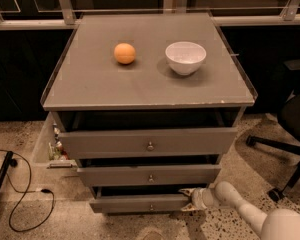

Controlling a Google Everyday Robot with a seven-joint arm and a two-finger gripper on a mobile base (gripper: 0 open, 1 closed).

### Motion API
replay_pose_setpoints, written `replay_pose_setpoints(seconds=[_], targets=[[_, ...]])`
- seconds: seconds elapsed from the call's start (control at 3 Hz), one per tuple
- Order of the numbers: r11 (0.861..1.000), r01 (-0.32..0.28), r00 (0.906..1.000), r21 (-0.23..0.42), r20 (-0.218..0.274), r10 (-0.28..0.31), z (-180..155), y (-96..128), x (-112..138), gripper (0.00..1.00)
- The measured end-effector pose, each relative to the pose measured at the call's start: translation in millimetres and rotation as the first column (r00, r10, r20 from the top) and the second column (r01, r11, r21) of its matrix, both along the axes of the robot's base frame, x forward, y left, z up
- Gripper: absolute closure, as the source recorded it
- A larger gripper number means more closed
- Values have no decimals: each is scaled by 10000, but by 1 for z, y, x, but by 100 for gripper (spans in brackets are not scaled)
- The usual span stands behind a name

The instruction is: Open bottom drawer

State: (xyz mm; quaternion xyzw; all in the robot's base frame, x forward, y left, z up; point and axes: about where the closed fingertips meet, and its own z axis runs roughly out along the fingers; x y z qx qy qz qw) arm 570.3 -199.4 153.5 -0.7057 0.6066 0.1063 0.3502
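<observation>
The bottom drawer (140, 203) is the lowest of three grey fronts, with a small round metal knob (151, 207) at its centre. It stands slightly pulled out, with a dark gap above it. My gripper (187, 199) reaches in from the lower right on a white arm and sits at the right end of the bottom drawer's front, level with its top edge. The middle drawer (149, 175) and the top drawer (149, 142) above are also slightly out.
An orange (124, 53) and a white bowl (185, 57) sit on the cabinet top (90, 84). An open side compartment (52, 146) with small items juts out at the left. A black cable (20, 204) lies on the floor at left; an office chair (290, 134) stands at right.
</observation>
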Motion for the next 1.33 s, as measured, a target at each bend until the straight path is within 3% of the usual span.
replay_pose_setpoints(seconds=[0.33, 0.67, 1.0, 1.33], targets=[[9998, -81, 9998, 192, -166, 84, -4, -15, -25, 61], [9998, -81, 9998, 193, -167, 84, 1, -15, -25, 84], [9995, -165, 9996, 271, -220, 171, 0, -21, -40, 100], [9995, -165, 9996, 271, -220, 171, 3, -20, -41, 100]])
